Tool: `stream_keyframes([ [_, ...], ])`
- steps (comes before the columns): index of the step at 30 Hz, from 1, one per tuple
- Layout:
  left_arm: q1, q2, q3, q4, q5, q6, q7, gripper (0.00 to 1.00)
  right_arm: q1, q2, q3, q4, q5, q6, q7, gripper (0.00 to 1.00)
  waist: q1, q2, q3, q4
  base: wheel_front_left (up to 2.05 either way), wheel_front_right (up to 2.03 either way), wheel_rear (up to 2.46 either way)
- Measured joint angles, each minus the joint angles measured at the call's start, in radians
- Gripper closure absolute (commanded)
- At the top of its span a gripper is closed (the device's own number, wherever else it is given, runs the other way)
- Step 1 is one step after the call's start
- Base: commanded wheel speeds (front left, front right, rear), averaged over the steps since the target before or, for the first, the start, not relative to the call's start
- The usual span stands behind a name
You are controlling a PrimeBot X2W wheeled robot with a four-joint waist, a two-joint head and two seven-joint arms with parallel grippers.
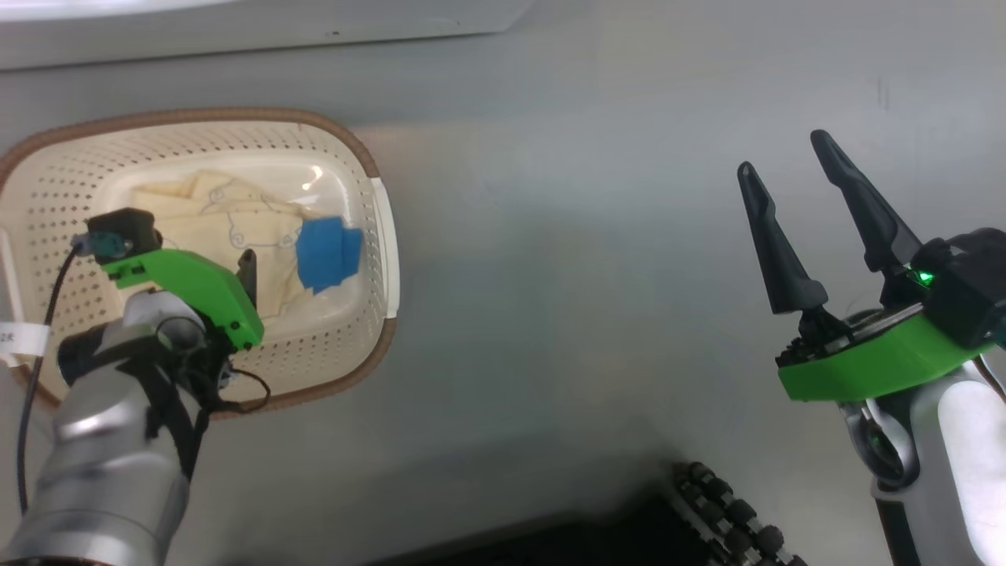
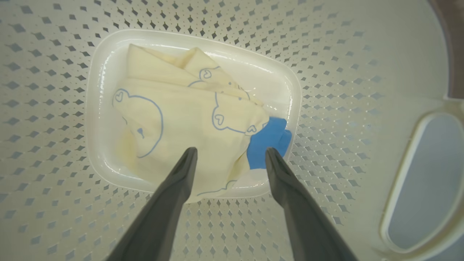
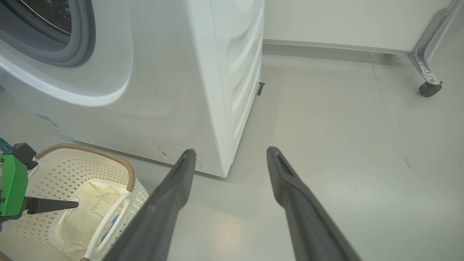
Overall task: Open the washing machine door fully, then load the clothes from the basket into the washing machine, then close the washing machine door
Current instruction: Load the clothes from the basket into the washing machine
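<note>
The cream basket (image 1: 376, 236) with a brown rim stands on the floor at the left, close to the white washing machine (image 3: 163, 90). On the basket's base lies a pale cream-yellow garment (image 2: 181, 119) with blue cartoon outlines and a bright blue patch (image 2: 270, 139). My left gripper (image 2: 231, 152) is inside the basket, open, its fingertips still well above the garment. Over bare floor at the right, my right gripper (image 1: 782, 153) is open and holds nothing. The grey door seal (image 3: 78, 40) and steel drum (image 3: 50, 14) show. The door is out of view.
Grey floor (image 3: 344, 145) stretches to the right of the machine. A metal leg with a black caster (image 3: 429, 88) stands at the far right by a white panel. My dark base (image 1: 731, 511) is at the bottom edge of the head view.
</note>
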Motion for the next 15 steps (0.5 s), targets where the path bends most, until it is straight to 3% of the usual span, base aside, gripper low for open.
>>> stream_keyframes([
  [9, -0.127, 0.052, 0.006, 0.061, -0.016, -0.008, 0.044, 0.0, -0.022, 0.014, -0.001, -0.03, 0.012, 0.0, -0.018, 0.0, 0.0, 0.0, 0.143, -0.044, 0.0, 0.0, 0.0],
  [15, -0.178, 0.074, 0.001, 0.076, -0.015, 0.016, 0.08, 0.0, -0.044, 0.024, 0.014, -0.035, 0.019, 0.0, -0.036, 0.0, 0.0, 0.0, 0.219, -0.069, 0.0, 0.0, 0.0],
])
